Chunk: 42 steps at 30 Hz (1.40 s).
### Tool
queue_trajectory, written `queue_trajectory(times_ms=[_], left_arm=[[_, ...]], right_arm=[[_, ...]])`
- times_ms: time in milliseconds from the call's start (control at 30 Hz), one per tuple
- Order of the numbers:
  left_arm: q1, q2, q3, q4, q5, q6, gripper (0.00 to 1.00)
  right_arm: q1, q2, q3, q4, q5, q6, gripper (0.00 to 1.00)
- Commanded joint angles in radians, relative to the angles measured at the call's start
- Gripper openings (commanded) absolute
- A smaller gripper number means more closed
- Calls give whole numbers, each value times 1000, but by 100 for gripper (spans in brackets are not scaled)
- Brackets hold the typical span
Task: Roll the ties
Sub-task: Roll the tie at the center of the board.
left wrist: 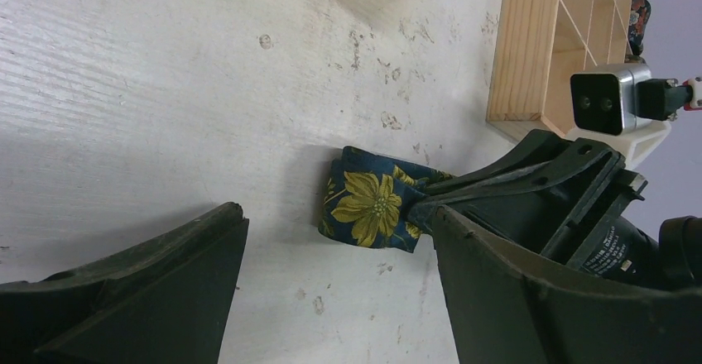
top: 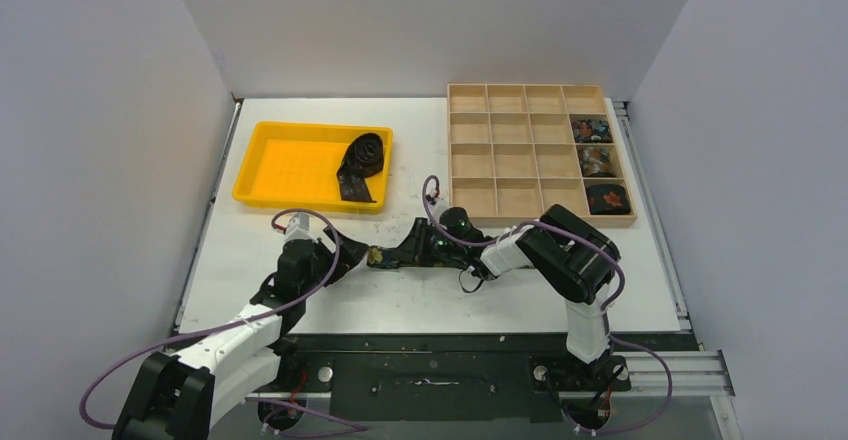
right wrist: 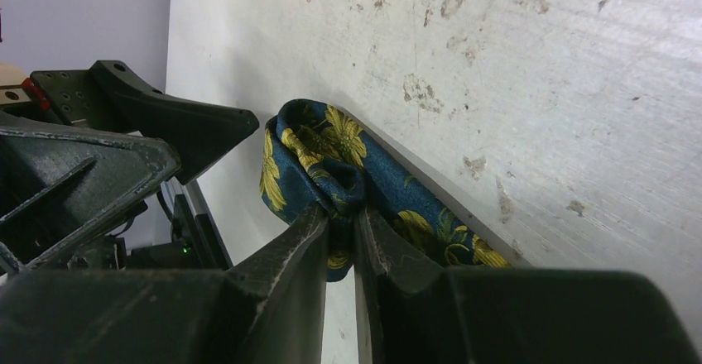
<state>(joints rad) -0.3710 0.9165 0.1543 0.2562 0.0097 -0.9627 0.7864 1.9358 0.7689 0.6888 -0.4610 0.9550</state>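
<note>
A navy tie with yellow flowers [right wrist: 319, 145] lies bunched in a small loop on the white table [top: 430, 295], and my right gripper [right wrist: 343, 215] is shut on its folded end. From above, that tie [top: 376, 257] sits between the two arms' fingertips, with the right gripper [top: 393, 257] reaching in from the right. My left gripper [left wrist: 335, 213] is open, its fingers [left wrist: 165, 281] spread wide just short of the tie [left wrist: 368, 207]. A plain black tie [top: 360, 163], partly coiled, lies in the yellow tray [top: 285, 165]. Three rolled ties [top: 594, 160] fill compartments in the wooden organizer's right column.
The wooden organizer [top: 500, 150] stands at the back right, most of its compartments bare; its corner [left wrist: 530, 50] is close to the right arm. The yellow tray is at the back left. Purple cables loop over both arms.
</note>
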Motion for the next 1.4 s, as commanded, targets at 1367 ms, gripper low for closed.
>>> queue_trajectory(times_ms=[1367], left_arm=[[9,408,74,241,289,97,51]], right_arm=[[-68,130,-16,193,-183,-45,5]])
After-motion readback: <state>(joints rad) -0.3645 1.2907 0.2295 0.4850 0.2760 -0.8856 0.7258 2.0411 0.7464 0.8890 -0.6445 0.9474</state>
